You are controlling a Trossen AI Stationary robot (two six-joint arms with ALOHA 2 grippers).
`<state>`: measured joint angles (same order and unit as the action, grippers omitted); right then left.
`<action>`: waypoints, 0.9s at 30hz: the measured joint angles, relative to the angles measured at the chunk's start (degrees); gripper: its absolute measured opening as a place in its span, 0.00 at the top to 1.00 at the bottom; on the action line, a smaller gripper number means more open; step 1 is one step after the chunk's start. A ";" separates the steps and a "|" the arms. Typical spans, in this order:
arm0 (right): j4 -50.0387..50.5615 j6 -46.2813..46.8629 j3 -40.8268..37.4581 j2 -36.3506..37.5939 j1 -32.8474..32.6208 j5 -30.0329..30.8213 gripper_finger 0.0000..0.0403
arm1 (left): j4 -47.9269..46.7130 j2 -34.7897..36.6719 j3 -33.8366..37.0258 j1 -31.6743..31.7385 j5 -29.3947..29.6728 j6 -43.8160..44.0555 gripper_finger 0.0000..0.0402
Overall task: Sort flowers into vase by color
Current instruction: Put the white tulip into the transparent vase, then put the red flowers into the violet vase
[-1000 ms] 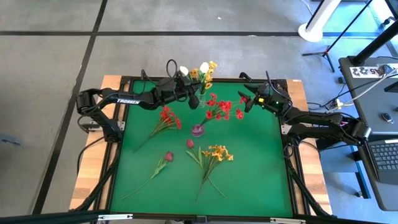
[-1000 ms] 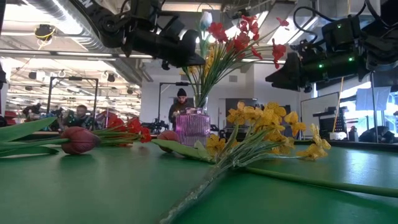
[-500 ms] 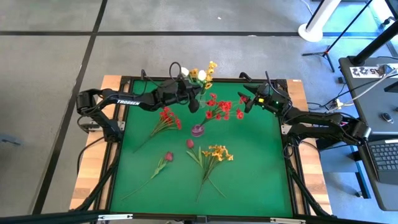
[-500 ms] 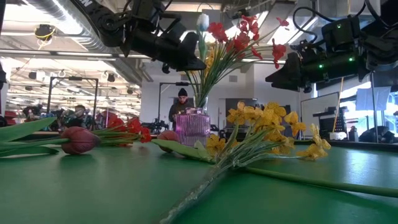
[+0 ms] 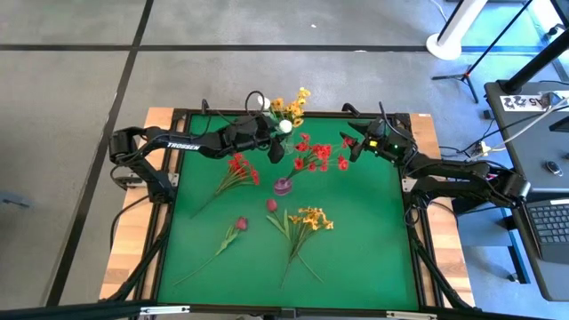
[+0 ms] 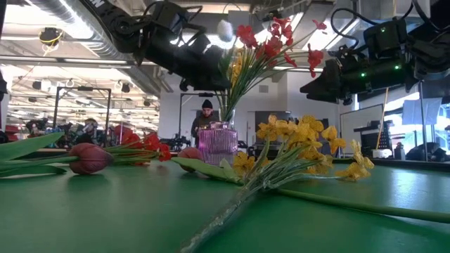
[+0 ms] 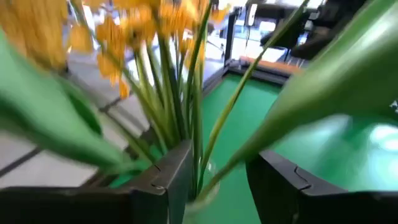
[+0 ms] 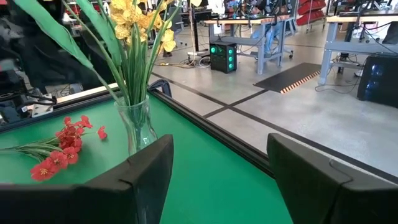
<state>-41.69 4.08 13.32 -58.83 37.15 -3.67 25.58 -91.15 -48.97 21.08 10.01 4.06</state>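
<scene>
Already got yellow sprays (image 8: 134,18) and a white bud (image 5: 284,126) into the clear vase (image 8: 138,127) at twelve o'clock, left jaws parted around the stems, right jaws wide and empty, but left a red cluster (image 5: 240,167), yellow cluster (image 5: 311,218) and dark red buds (image 5: 241,223) on the counter (image 5: 356,249) toward six.

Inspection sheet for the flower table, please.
Surface: green mat, flat.
Job's things: yellow flowers and white bud at clear vase; red flowers in purple vase; red cluster, yellow cluster, dark red buds lying on mat.
Clutter: nothing seen.
Claws: left claw open around stems at clear vase; right claw open, empty, hovering.
Cables: loose cables beside right arm.
Surroundings: people behind table; laptop.
</scene>
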 joint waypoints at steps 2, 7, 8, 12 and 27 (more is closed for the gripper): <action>0.24 0.02 0.00 0.00 0.00 -0.01 0.36 | -2.15 0.26 0.00 0.00 0.01 0.35 0.62; 0.37 0.03 0.00 0.01 0.00 -0.01 0.36 | -4.90 2.38 0.00 -0.53 0.06 1.49 0.59; 0.36 0.05 0.00 0.02 0.01 0.02 0.36 | -5.76 3.09 0.00 -0.63 0.07 1.55 0.59; 0.50 0.11 0.00 0.02 0.00 0.03 0.36 | -9.34 6.74 0.00 -1.37 1.86 1.29 0.58; 1.33 0.14 0.00 0.02 0.00 1.19 0.36 | -31.12 22.70 -0.04 -5.68 5.24 0.92 0.58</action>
<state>-40.36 4.22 13.32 -58.81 37.15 -2.48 -5.54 -68.45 -49.01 15.40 15.25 4.98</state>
